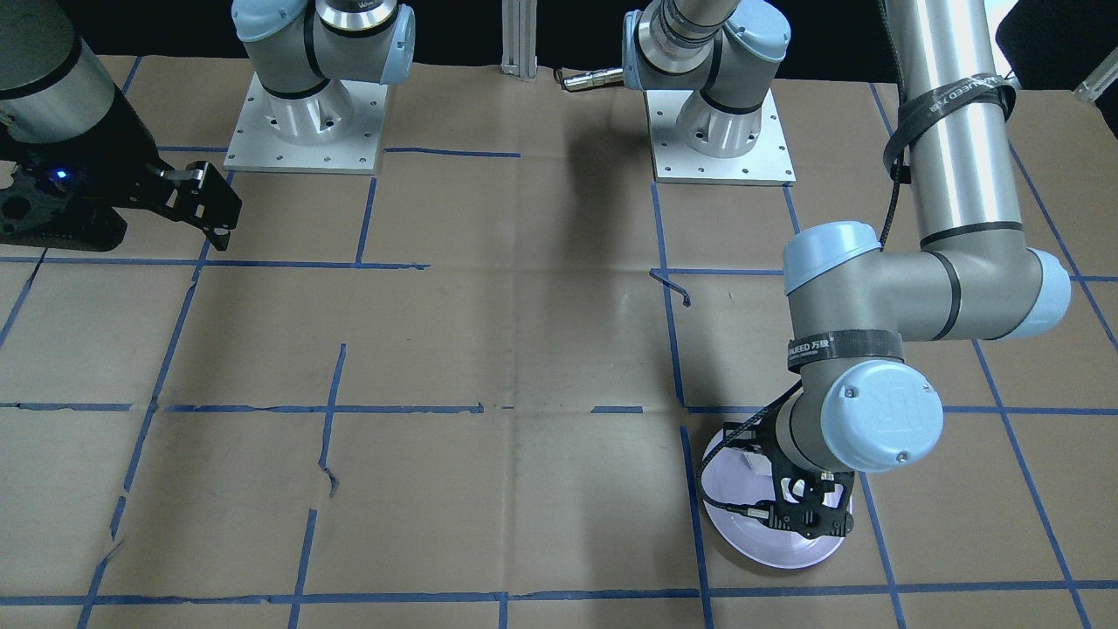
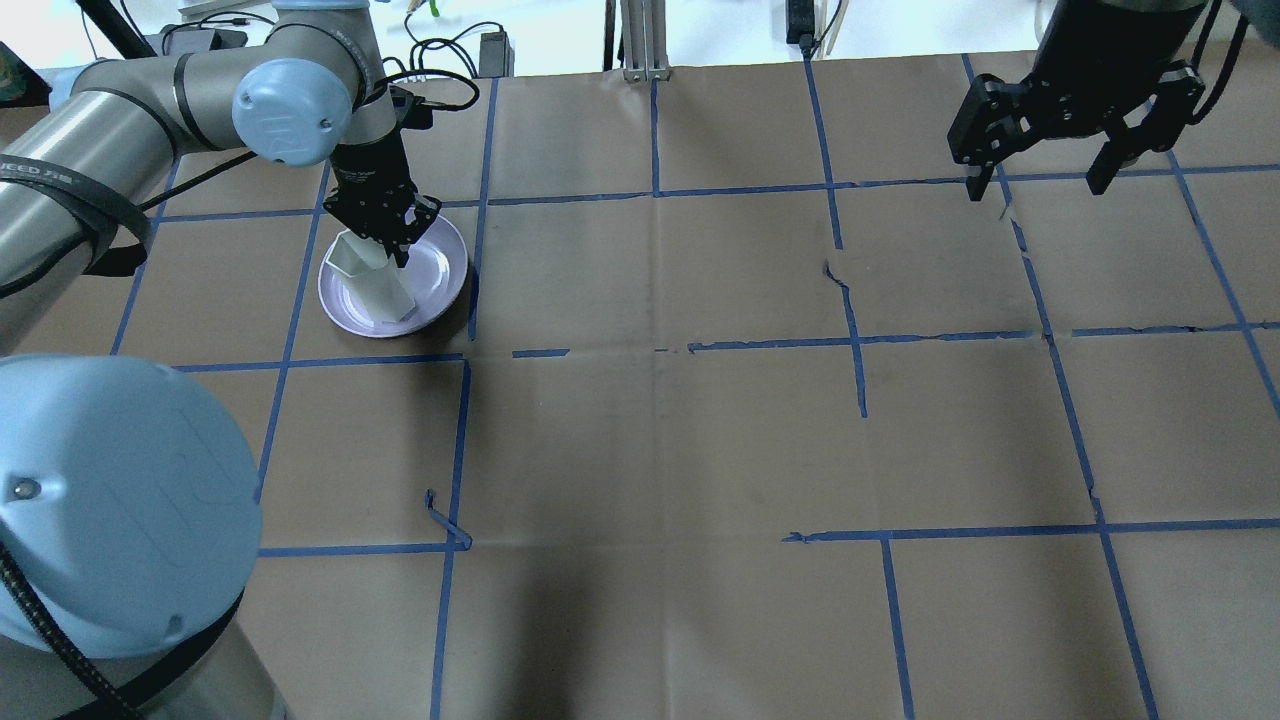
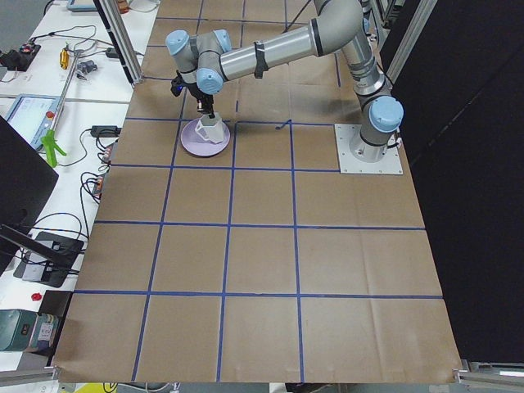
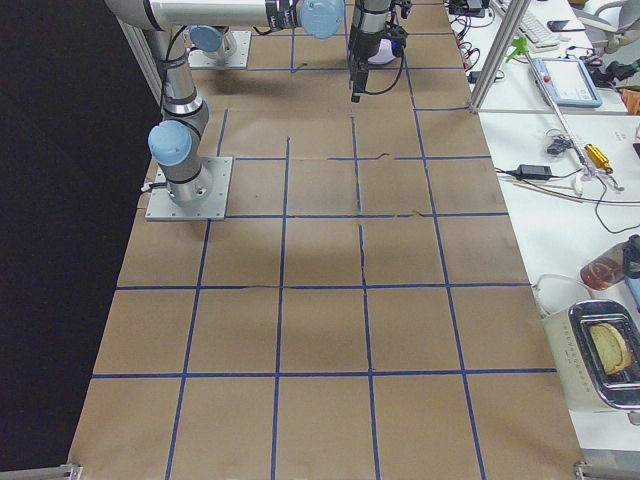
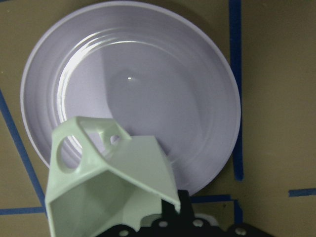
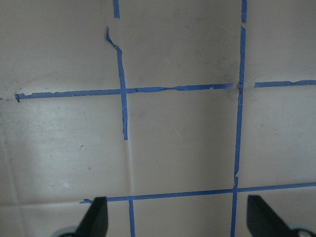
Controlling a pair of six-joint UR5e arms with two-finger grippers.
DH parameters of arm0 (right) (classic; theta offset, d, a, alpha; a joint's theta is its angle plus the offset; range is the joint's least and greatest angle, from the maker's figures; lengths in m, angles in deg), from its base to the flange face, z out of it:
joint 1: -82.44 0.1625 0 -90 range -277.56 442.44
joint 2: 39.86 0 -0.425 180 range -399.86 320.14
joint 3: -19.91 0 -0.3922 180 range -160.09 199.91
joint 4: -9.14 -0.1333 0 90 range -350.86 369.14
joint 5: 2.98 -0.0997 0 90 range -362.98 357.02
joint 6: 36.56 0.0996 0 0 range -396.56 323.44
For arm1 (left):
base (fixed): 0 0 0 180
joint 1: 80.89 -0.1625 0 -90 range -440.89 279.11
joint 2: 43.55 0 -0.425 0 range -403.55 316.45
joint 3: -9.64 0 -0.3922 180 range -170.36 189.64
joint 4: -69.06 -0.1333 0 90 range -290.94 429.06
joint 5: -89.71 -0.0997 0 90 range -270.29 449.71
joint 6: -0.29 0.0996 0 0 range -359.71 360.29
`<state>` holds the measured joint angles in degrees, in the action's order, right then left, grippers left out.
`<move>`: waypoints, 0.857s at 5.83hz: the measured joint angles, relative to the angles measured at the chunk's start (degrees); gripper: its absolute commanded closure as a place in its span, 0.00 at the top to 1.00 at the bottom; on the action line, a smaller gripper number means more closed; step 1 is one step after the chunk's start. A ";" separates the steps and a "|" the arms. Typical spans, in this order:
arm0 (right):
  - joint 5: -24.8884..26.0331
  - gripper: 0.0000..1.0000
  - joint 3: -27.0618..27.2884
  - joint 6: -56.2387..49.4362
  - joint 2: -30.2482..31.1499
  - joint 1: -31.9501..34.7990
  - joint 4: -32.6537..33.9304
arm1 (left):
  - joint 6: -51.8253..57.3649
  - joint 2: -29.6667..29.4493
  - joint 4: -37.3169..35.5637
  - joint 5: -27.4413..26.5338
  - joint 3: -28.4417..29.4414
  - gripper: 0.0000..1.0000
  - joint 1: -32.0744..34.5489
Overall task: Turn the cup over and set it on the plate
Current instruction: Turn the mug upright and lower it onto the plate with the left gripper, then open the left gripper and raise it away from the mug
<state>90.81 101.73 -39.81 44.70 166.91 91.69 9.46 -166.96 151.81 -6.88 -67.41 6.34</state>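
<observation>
Grip check from my console: left gripper [image 2: 388,250] is clamped on one rim wall of the small white faceted cup [image 5: 118,182], holding it mouth-up and tilted over the round glossy lavender plate [image 5: 197,74] for set-down; right gripper [image 2: 1040,185] hangs spread and empty, well apart; black arm strap [image 1: 843,347] reads partly "JEED"; cup lettering unseen.

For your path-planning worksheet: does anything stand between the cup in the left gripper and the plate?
Nothing visible does. The left gripper holds the cup over the plate, whose glossy face is bare in the wrist view. Whether the cup's base touches it yet cannot be told.
</observation>
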 measured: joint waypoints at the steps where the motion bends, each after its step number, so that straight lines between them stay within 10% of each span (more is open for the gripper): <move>1: 0.00 1.00 0.00 0.00 0.00 0.00 0.01 | -0.07 0.00 -1.15 -0.07 0.07 0.99 -0.03; 5: 0.00 1.00 0.00 0.00 -0.01 0.00 0.05 | -1.98 11.91 6.21 -0.01 0.54 0.99 0.57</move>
<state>90.80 101.74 -39.81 44.69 166.91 91.74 7.48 -155.05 158.02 -6.90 -66.87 6.91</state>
